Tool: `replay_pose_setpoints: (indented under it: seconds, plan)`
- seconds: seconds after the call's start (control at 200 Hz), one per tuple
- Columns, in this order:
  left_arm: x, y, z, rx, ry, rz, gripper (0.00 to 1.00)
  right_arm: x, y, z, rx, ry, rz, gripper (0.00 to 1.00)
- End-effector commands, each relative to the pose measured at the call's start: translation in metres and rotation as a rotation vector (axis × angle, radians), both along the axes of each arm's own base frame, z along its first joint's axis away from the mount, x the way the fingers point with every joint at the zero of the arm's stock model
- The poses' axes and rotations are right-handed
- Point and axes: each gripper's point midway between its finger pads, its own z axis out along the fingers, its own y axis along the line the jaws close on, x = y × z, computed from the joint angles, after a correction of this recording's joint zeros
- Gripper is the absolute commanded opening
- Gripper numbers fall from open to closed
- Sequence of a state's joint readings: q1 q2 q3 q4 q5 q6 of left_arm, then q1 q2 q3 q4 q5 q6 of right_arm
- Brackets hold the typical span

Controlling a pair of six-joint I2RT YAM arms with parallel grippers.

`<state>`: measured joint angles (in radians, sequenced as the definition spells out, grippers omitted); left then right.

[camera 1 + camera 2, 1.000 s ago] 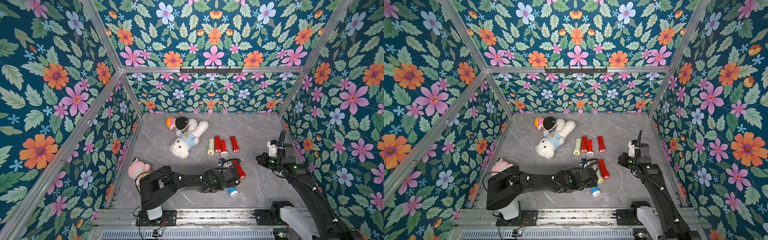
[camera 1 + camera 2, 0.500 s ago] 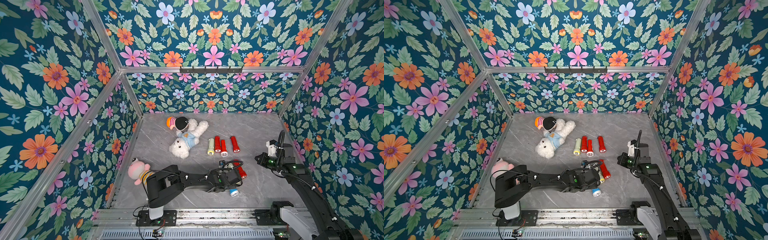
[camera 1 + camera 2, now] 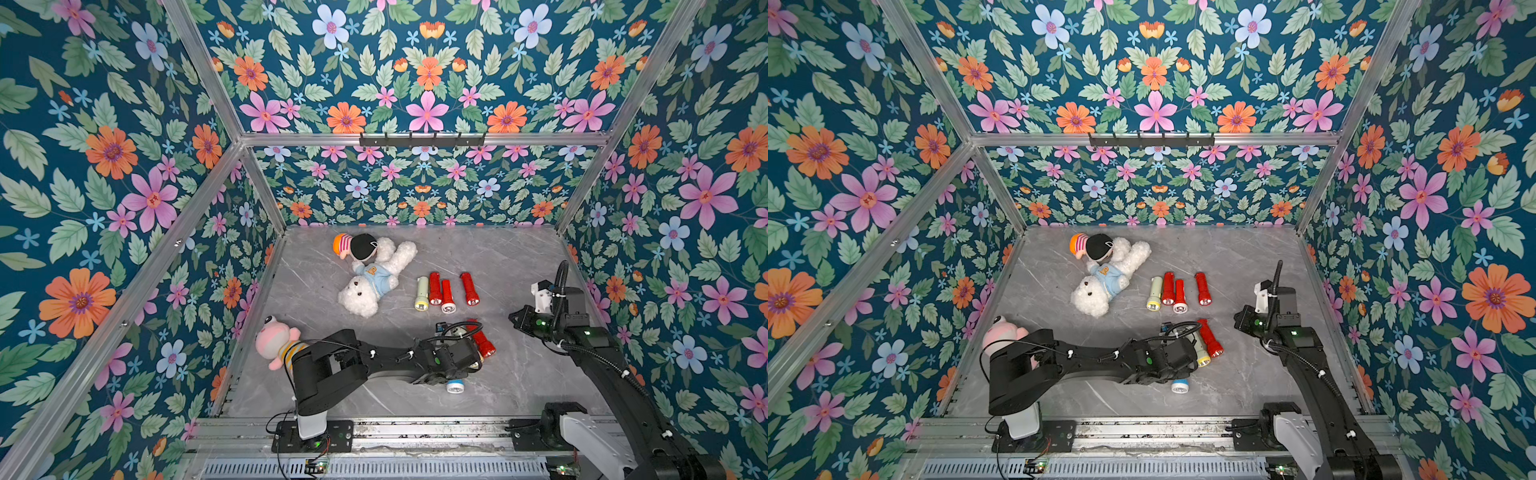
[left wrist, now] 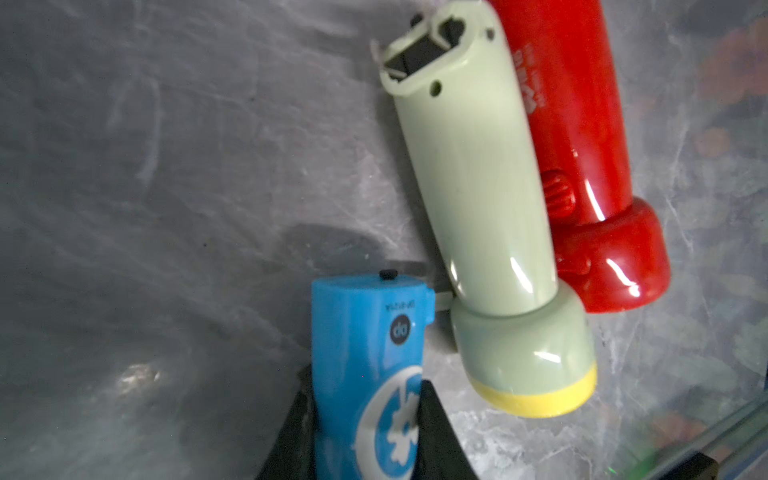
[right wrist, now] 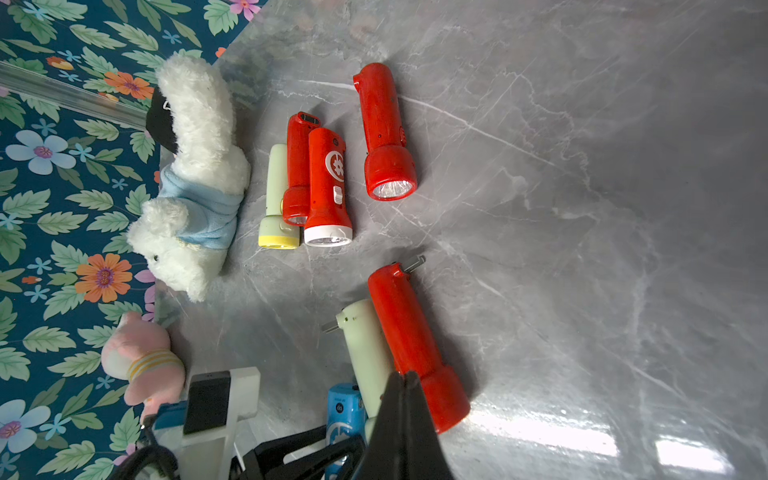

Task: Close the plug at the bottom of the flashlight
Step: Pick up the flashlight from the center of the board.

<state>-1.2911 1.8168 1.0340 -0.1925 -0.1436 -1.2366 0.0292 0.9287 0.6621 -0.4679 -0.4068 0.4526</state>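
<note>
- The grey marble table [image 3: 519, 257] bears everything.
- The left gripper [image 4: 365, 380], low at the table's 5 o'clock, is clenched on the blue flashlight [image 4: 357, 328], one finger on each side of its body.
- The right gripper [image 5: 401, 384], at 3 o'clock, is pinched together and empty.
- The blue flashlight lies flat at 5 o'clock.
- The pale green flashlight [image 4: 478, 187] and the red flashlight [image 4: 582, 145] lie touching side by side, at its 1 o'clock.

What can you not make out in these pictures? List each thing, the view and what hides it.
Blue flashlight: in both top views the left arm covers all but its head.
Left gripper: left wrist view, the picture edge cuts off its fingers.
Pink plush: both top views, lower body behind the left arm.
Green flashlight: right wrist view, head mostly behind the shut right gripper.
</note>
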Motion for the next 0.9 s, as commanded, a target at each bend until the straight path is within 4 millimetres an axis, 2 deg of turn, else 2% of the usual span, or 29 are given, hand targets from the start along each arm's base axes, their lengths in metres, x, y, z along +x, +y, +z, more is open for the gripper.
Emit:
replay_pose_setpoints:
  seconds: [0.0, 0.08, 0.185, 0.385, 0.545, 0.66, 0.795, 0.895]
  plan:
    - [0.0, 0.022, -0.007, 0.073, 0.011, 0.029, 0.0, 0.004, 0.002, 0.001, 0.013, -0.009, 0.0, 0.01]
    - [0.006, 0.025, 0.0, 0.073, -0.021, 0.026, 0.0, 0.004, 0.003, -0.001, 0.018, -0.001, 0.003, 0.01]
    - [0.02, 0.029, 0.019, 0.075, -0.11, 0.012, 0.0, 0.004, 0.003, -0.002, 0.02, 0.003, 0.006, 0.01]
    - [0.052, 0.048, 0.077, 0.126, -0.381, 0.001, 0.0, 0.004, 0.001, -0.001, 0.011, 0.0, -0.001, 0.01]
    - [0.072, 0.07, 0.13, 0.136, -0.598, 0.032, 0.0, 0.005, -0.002, 0.006, -0.003, -0.037, -0.012, 0.01]
    - [0.084, 0.093, 0.157, 0.159, -0.718, 0.09, 0.0, 0.005, -0.007, 0.008, -0.034, -0.046, -0.03, 0.01]
    - [0.099, 0.12, 0.178, 0.203, -0.809, 0.168, 0.0, 0.007, -0.002, 0.012, -0.071, -0.064, -0.016, 0.0]
    - [0.11, 0.134, 0.188, 0.231, -0.856, 0.184, 0.0, 0.011, 0.013, 0.015, -0.137, -0.09, 0.031, 0.0]
